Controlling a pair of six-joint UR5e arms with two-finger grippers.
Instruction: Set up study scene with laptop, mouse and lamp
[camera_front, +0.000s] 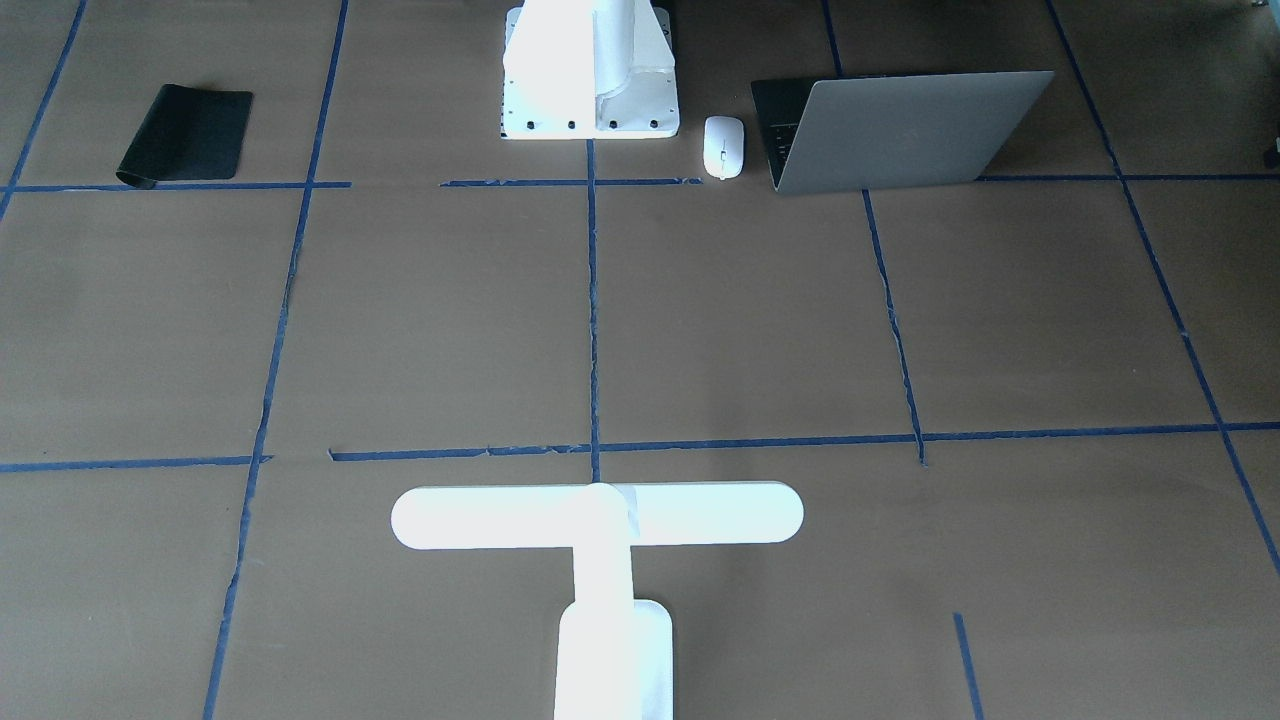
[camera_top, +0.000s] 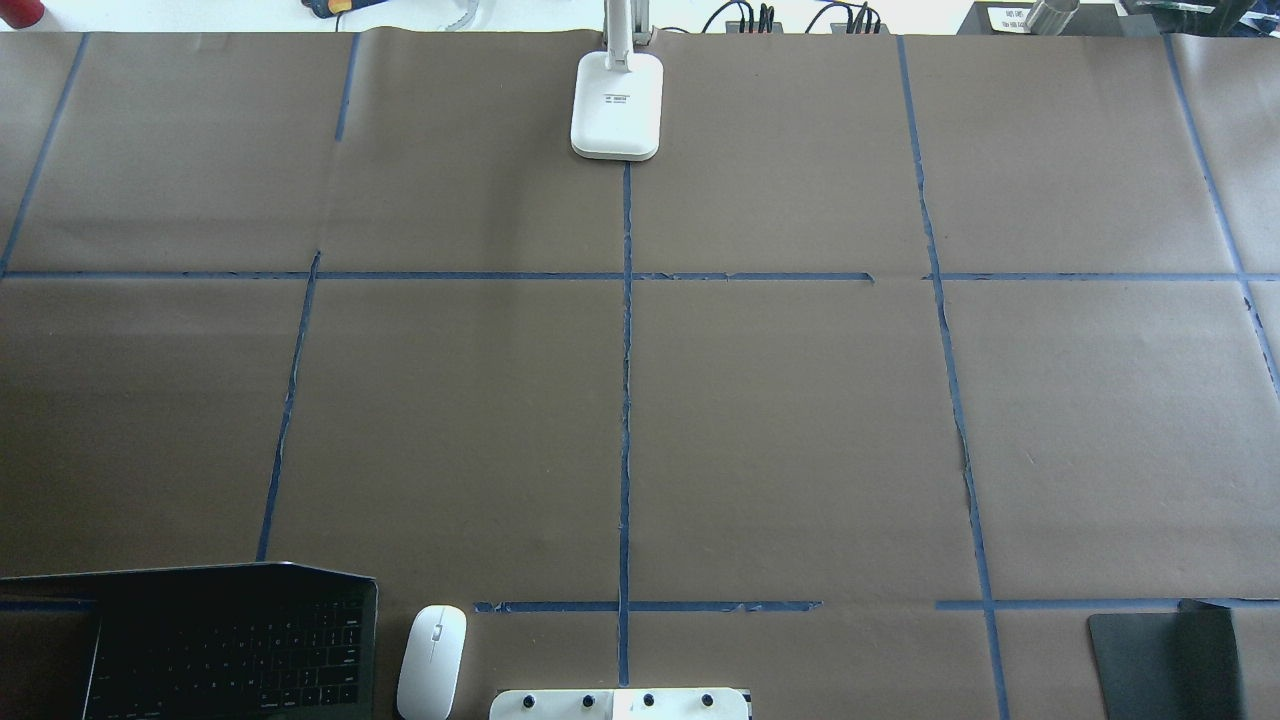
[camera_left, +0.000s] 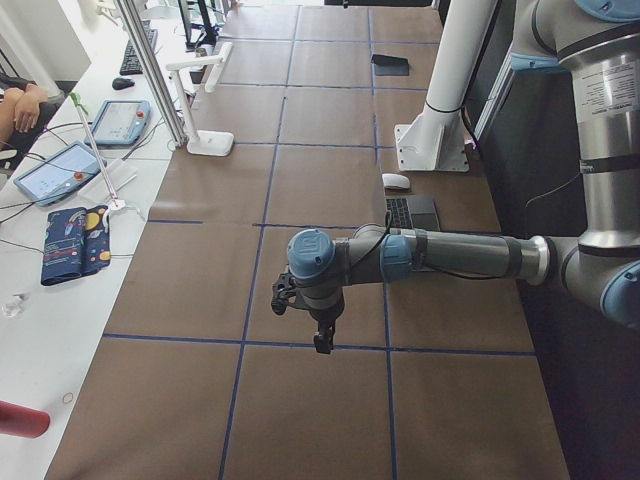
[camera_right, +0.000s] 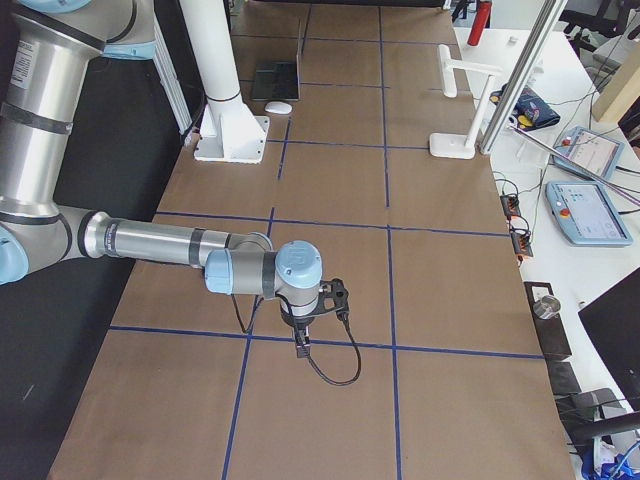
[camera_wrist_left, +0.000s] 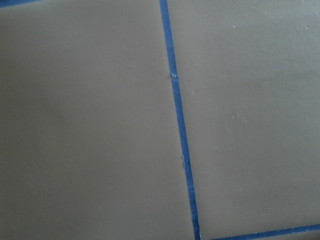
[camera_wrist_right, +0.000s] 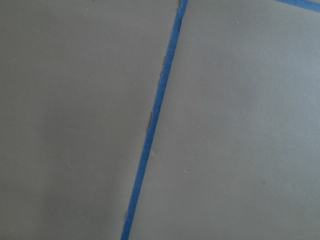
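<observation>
Your laptop (camera_front: 900, 125) stood open, the mouse (camera_front: 723, 147) just beside it, probably for easy reach; the lamp (camera_front: 597, 515) was well apart. I could not tell if the left claw (camera_left: 322, 340) or the right claw (camera_right: 300, 345) was open.

Bright, even light; the lamp (camera_front: 597, 515) glares overexposed white, shadows faint.

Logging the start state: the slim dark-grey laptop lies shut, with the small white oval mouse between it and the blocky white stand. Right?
Not shut: the slim dark-grey laptop is open, its lid raised in the exterior front-facing view. The small white oval mouse does lie between it and the blocky white stand.
</observation>
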